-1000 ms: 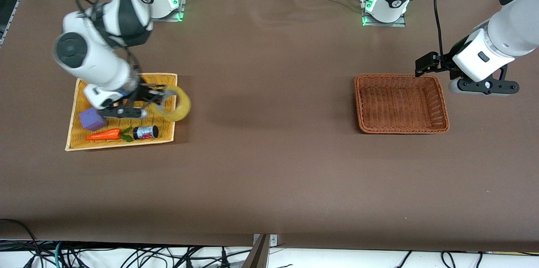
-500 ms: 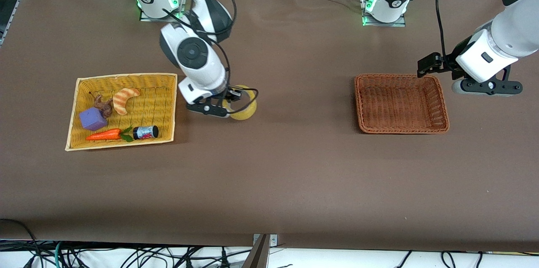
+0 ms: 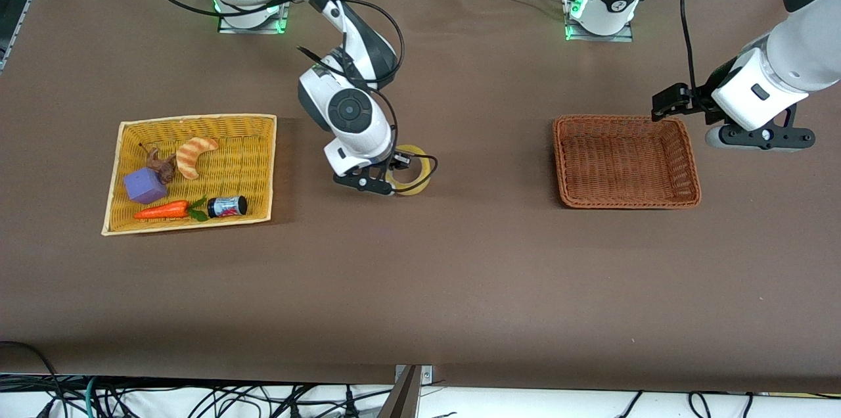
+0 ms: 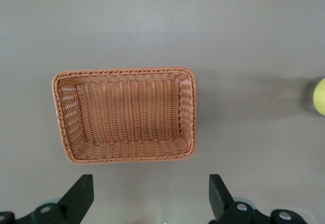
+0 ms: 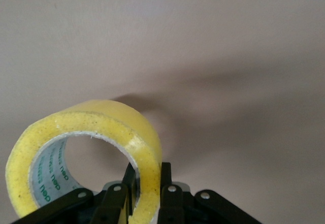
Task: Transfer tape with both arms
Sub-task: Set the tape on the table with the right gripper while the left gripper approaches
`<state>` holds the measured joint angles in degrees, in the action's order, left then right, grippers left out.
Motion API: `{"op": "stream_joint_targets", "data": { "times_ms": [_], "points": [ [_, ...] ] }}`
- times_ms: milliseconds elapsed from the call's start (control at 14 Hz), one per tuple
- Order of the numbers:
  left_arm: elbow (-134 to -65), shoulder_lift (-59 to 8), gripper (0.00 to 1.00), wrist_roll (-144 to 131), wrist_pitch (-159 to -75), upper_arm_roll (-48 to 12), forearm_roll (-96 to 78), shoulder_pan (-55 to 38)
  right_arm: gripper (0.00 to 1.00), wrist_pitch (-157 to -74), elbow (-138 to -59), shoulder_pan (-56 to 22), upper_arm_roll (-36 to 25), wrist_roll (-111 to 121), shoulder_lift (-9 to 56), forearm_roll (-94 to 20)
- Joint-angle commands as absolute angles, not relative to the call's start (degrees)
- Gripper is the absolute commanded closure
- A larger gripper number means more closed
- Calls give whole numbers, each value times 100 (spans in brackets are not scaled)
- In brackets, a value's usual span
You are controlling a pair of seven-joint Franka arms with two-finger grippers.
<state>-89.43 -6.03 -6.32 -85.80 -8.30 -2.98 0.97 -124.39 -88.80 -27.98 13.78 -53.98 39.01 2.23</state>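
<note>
The tape is being carried over mid-table, its wall pinched by the right gripper, apparently to be set down there, while the left gripper is waiting spread beside the brown wicker basket.

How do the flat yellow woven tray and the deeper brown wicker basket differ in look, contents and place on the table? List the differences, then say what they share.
The flat yellow woven tray is pale yellow with low edges; the brown wicker basket is reddish brown with taller walls. The tray holds a croissant, purple block, carrot and small jar; the basket holds nothing. The tray lies toward the right arm's end, the basket toward the left arm's. Both are rectangular and woven.
</note>
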Motion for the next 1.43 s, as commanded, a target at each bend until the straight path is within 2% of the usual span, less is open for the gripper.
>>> {"op": "stream_joint_targets", "data": {
  "times_ms": [0,143,214,286,357,429,500,643,786,1000,1143,1357],
  "points": [
    [-8852,-1079,0,-642,-8150,-870,-176,52,99,-12533,-8648,-2962,1345,-5511,4174,255],
    [-8789,-1099,0,-598,-8051,-870,-176,61,96,-12551,-8648,-3041,1345,-5511,4271,264],
    [-8789,-1099,0,-606,-8042,-870,-176,44,88,-12559,-8648,-3041,1345,-5502,4298,272],
    [-8789,-1090,0,-606,-8016,-888,-193,27,71,-12620,-8648,-3041,1345,-5502,4333,272],
    [-8824,-1081,0,-598,-7955,-922,-263,35,43,-12647,-8648,-3041,1345,-5502,4350,264],
    [-8876,-1072,0,-615,-7928,-949,-394,44,19,-12647,-8648,-3032,1345,-5511,4377,264],
    [-8973,-1081,0,-650,-7963,-975,-552,44,0,-12647,-8648,-3041,1345,-5467,4377,307],
    [-9288,-1099,0,-965,-8207,-1080,-667,9,0,-12551,-8517,-3024,1327,-5370,4263,316],
    [-9605,-1099,0,-1335,-8576,-1362,-685,9,0,-11957,-8307,-2953,1292,-5274,3948,316],
    [-10421,-1107,0,-1423,-9857,-1537,-1141,-17,0,-10647,-7736,-2454,1283,-4311,3561,299],
    [-10853,-1212,0,-1869,-10718,-1791,-1301,-70,0,-10320,-7734,-2015,1240,-3397,3192,255],
    [-10907,-1738,0,-3177,-11598,-2266,-1301,-306,0,-9784,-7734,-1364,1038,-2184,2823,255]
  ]
}}
